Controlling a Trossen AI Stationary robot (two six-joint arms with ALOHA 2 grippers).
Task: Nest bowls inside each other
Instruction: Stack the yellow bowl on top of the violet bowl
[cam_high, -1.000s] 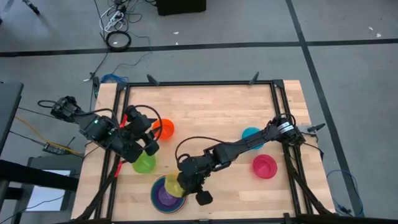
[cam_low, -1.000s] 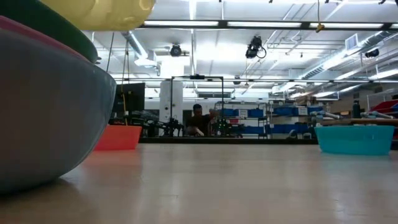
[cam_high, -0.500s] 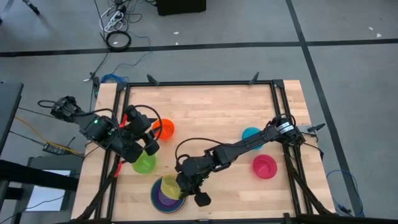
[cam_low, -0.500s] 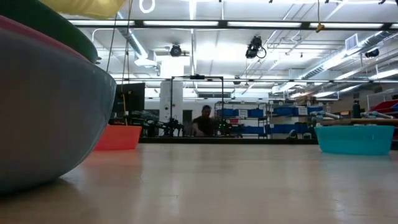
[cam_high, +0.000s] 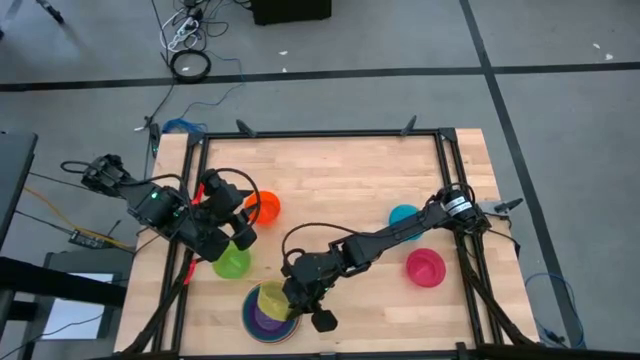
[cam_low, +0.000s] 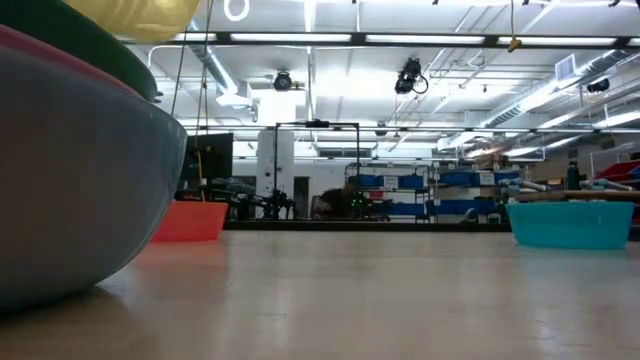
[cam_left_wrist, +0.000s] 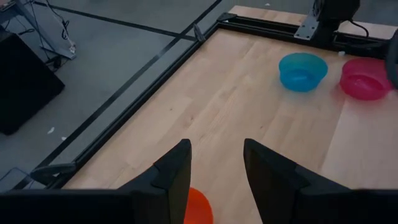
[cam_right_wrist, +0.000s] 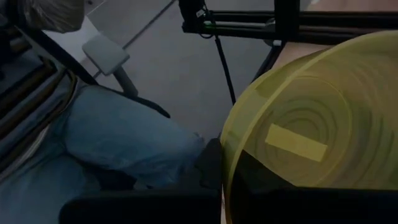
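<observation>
Currently right gripper (cam_high: 285, 297) jaws clamp the yellow bowl (cam_high: 271, 296) over the nested stack (cam_high: 256, 317) at the table's front edge for dropping in, while left gripper (cam_high: 240, 238) waits open-jawed above the orange bowl.

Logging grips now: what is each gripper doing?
Left gripper: open, empty.
Right gripper: shut on the round yellow plastic bowl.

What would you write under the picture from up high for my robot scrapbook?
Right gripper holds a yellow bowl over the nested stack.
</observation>
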